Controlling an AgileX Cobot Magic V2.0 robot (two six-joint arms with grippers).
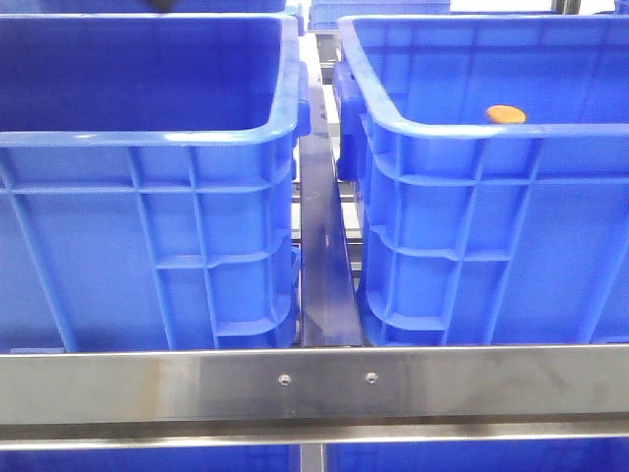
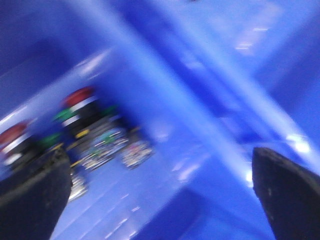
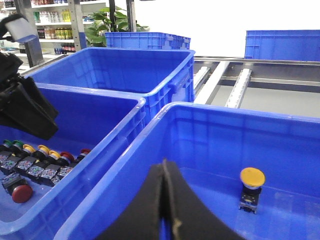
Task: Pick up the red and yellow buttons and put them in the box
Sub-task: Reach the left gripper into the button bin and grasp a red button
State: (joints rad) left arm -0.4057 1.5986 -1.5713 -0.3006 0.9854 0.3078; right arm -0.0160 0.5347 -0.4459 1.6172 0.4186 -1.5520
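One yellow button already sits in right blue box. Red buttons remain in left crate. Left gripper open above them; right gripper closed, empty.

Two crates stand side by side behind a metal rail that runs across the near edge. The left crate holds a row of push buttons on its floor, with one loose button lying beside the row. The right crate holds a single push button standing upright on its floor. A third crate sits behind the left one.
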